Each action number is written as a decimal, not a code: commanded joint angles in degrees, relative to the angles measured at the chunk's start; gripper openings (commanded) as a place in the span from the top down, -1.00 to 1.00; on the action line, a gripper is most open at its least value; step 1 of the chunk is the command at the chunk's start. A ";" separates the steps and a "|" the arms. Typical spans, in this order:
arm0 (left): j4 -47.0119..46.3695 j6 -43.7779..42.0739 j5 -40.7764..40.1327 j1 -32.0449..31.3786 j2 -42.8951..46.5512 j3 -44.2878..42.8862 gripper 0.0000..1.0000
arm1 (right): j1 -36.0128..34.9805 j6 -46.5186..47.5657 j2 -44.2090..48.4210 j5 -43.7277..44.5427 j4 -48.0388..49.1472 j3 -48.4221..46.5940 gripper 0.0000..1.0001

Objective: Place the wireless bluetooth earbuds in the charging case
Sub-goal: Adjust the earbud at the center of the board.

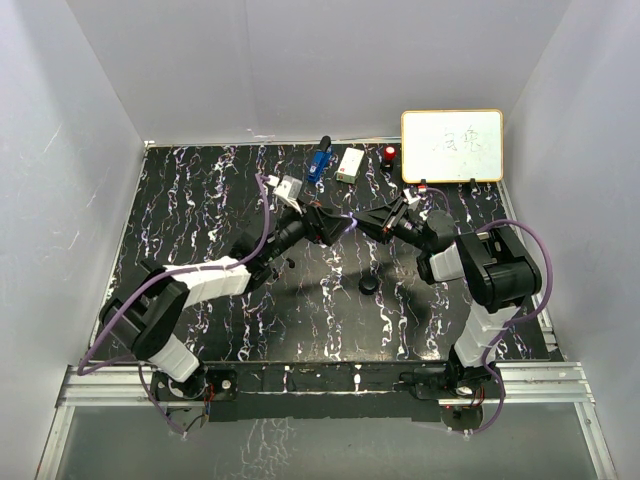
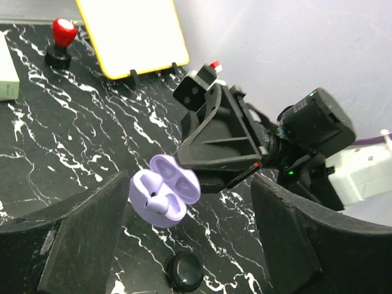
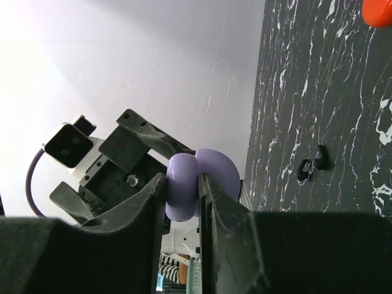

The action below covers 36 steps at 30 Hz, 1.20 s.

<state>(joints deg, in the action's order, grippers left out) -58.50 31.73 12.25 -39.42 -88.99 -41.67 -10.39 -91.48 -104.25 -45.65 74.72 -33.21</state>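
The right tool (image 3: 182,182) is clamped on the lavender case (image 2: 177,188) and holds it up in the air, over the middle of the counter (image 1: 200,200). The case is open, and one lavender bud (image 2: 156,205) sits in its lower half. The left tool (image 2: 190,179) faces it with its fingers (image 2: 92,233) wide apart. The case hangs between them and touches neither.

Under the lavender case, a black case (image 2: 185,272) lies shut on the counter, near but not touching. Two black buds (image 3: 320,158) lie side by side on the counter, well apart from both tools.

There is open counter all around the middle. White walls (image 1: 100,100) stand at the left, right and far edges. Along the far edge stand one whiteboard (image 1: 452,146), one red thing (image 1: 389,155), one white box (image 1: 350,165) and one blue thing (image 1: 318,165).

In all there are two cases and three buds — one lavender, two black.
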 commanded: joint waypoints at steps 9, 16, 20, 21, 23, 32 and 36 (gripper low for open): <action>-2.27 0.63 2.86 0.74 -3.30 -3.15 -0.57 | 0.12 0.85 3.42 -0.30 2.27 -1.58 1.00; -2.11 1.54 4.88 0.75 -4.02 -3.67 -0.56 | 0.13 0.86 3.21 -0.22 2.14 -1.75 1.00; -2.81 2.39 5.58 0.73 -4.06 -2.91 -0.55 | 0.17 0.86 3.12 -0.23 2.21 -1.74 1.00; -2.80 2.50 5.67 0.75 -3.98 -2.80 -0.55 | 0.15 0.87 3.02 -0.23 2.27 -1.75 1.00; -2.49 2.60 5.99 0.75 -3.83 -2.71 -0.55 | 0.18 0.87 3.05 -0.19 2.22 -1.77 1.00; -2.14 3.07 6.44 0.75 -2.73 -1.59 -0.54 | 0.15 0.87 2.66 -0.06 2.20 -1.88 1.00; -2.19 3.39 6.47 0.74 -2.38 -0.86 -0.53 | 0.14 0.86 2.44 0.03 2.31 -1.83 1.00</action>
<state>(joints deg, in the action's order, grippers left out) -59.55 34.52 17.23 -39.05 -93.58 -43.40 -10.39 -91.48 -103.31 -45.82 74.70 -33.21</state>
